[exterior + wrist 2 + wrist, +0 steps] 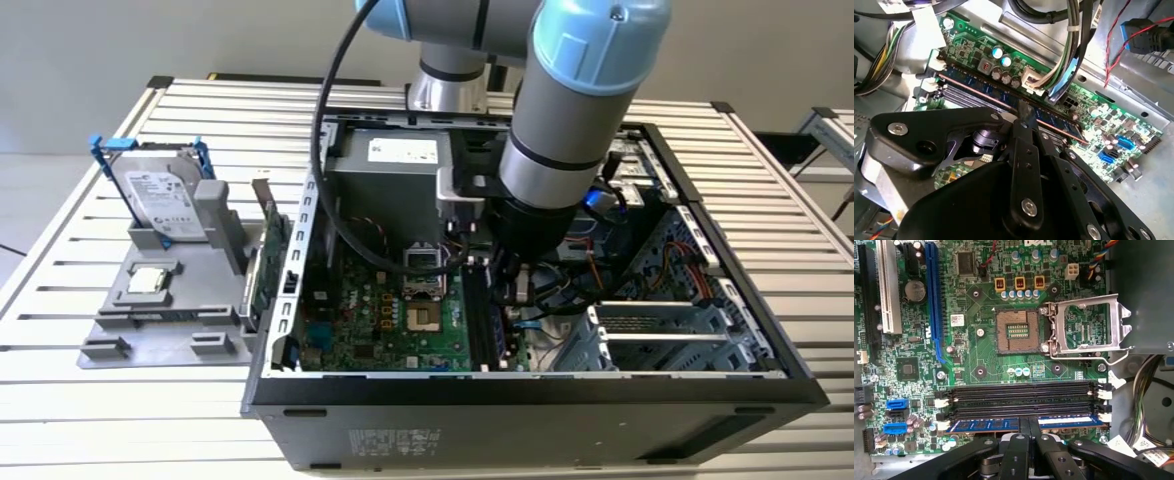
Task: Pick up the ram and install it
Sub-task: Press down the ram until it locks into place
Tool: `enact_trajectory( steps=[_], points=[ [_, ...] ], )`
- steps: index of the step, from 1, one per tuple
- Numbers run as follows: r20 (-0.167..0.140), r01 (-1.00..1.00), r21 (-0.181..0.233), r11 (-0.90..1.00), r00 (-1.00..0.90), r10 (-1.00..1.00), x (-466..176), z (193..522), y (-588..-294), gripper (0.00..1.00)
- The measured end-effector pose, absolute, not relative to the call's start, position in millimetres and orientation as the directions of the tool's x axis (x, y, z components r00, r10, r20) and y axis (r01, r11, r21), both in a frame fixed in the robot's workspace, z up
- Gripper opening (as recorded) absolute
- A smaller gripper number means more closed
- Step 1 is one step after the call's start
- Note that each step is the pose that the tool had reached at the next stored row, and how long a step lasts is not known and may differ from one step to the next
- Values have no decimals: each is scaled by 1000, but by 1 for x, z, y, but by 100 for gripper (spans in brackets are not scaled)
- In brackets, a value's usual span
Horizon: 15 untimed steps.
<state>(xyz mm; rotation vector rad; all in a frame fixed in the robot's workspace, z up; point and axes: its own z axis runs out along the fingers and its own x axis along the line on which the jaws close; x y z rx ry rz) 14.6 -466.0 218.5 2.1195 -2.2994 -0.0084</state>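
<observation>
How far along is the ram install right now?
Picked up and carried over: the ram stands on edge in the motherboard's slot row, beside the empty black slots. In hand: in both wrist views the shut hand presses on the ram's middle from above. Left: I cannot tell that it is fully seated; the white end latches show no clear locked state, and the hand is still pressing.

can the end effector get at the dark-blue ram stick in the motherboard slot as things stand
Probably yes. The end effector is already at the long, narrow dark-blue ram stick, its black fingers shut together on top of the middle of the stick in the first wrist view. The black slots beside it stand empty, and no cable crosses there.
</observation>
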Motion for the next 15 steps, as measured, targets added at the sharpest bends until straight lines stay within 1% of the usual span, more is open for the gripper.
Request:
enact_trajectory(
  steps=[5,7,8,15],
  points=[
    [12,-996,15,87,-87,-996,15,217,-465,0],
    [8,-996,14,87,-87,-996,15,220,-465,0],
    [3,-996,13,87,-87,-996,15,222,-465,0],
    [5,-996,13,87,-87,-996,15,255,-466,0]
  ],
)
